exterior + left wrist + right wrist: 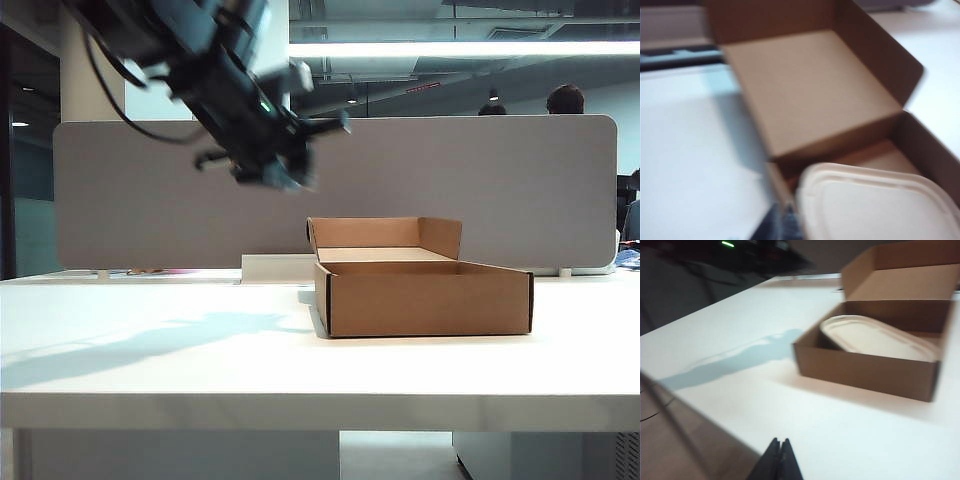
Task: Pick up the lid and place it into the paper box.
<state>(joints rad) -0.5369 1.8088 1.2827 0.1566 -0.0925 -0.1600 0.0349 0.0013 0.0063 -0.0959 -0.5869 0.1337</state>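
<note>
White tabletop (150, 350) in an office, grey partition (500, 190) behind, heads of people past it. Brown paper box (425, 295) sits mid-table, back flap upright. Lid (880, 337) lies inside the box, cream-white, seemingly tilted with one end riding on the near wall. Placement looks done; what's left is clearing the arm, maybe letting the lid settle flat. Left gripper (270, 170) hangs up in the air above and left of the box, well apart from it, nothing in it as far as I can see; too blurred to tell how far its jaws stand apart. Right gripper (780, 460) raised near the table's edge, tips pressed together, empty. From the front the box wall hides the lid completely. Left wrist view is smeared, lid cut off at the frame edge.
</note>
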